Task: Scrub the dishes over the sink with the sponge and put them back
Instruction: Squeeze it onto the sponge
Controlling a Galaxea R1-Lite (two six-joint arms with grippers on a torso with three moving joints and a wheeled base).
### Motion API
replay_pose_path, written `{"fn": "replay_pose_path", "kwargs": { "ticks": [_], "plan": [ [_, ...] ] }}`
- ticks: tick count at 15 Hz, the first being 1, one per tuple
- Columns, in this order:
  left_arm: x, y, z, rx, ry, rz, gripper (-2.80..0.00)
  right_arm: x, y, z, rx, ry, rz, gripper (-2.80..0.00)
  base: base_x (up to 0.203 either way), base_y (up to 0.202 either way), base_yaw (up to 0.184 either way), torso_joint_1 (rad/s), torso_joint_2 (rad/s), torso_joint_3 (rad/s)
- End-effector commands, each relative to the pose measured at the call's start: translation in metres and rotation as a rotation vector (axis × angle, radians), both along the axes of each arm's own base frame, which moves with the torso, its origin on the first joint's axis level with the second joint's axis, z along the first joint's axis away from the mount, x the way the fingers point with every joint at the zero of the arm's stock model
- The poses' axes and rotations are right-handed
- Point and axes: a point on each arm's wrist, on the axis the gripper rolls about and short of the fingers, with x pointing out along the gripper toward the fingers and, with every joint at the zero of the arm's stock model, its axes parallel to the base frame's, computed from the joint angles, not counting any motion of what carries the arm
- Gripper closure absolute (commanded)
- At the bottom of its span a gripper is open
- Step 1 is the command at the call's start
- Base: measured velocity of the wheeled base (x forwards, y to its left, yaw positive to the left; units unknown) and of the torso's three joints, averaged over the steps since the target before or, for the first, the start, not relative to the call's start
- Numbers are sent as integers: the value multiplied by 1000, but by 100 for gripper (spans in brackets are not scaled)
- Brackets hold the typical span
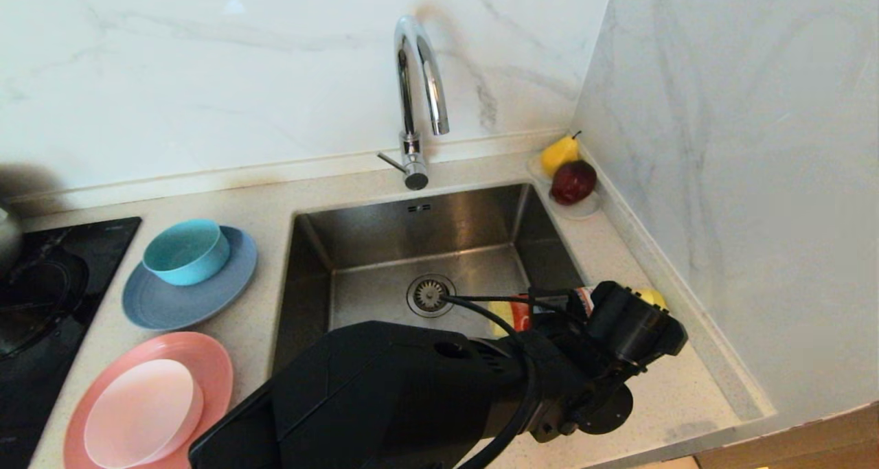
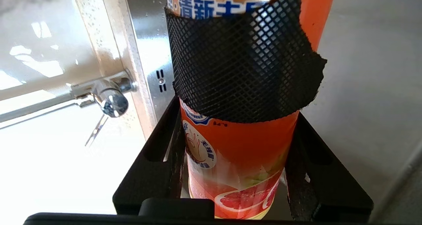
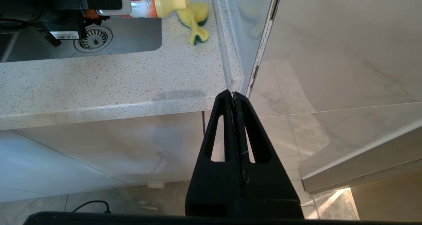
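My left gripper (image 1: 549, 304) reaches across the sink (image 1: 384, 235) to its right rim and is shut on an orange detergent bottle (image 2: 240, 152) wrapped in black mesh. The bottle (image 1: 516, 312) lies tilted sideways in the grip. The yellow sponge (image 3: 195, 20) rests on the counter just beyond the bottle's cap, with only a sliver of the sponge (image 1: 652, 294) showing past my wrist. Left of the sink, a teal bowl (image 1: 185, 250) sits on a grey-blue plate (image 1: 165, 304). A pale pink bowl (image 1: 141, 410) sits on a salmon plate (image 1: 206, 359). My right gripper (image 3: 232, 95) hangs shut and empty higher than the counter's front edge.
A chrome tap (image 1: 415, 77) rises behind the sink. A white saucer (image 1: 584, 211) with a yellow pear (image 1: 560, 153) and a red apple (image 1: 573, 180) stands in the back right corner. A black hob (image 1: 48, 290) lies at the far left. A marble wall (image 1: 741, 180) closes the right side.
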Motion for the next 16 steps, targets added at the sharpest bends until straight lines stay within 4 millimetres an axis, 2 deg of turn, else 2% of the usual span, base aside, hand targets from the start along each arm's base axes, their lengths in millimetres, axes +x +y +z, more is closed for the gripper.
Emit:
{"fn": "replay_pose_path", "kwargs": {
  "ticks": [1, 16],
  "plan": [
    [1, 0, -3, 12, -1, 3, 0, 0, 0, 0, 0, -1, 1, 0, 0, 0, 0, 0, 0, 0],
    [1, -2, 5, -29, -40, 22, 0, 0, 0, 0, 0, -2, 1, 0, 0, 0, 0, 0, 0, 0]
  ]
}}
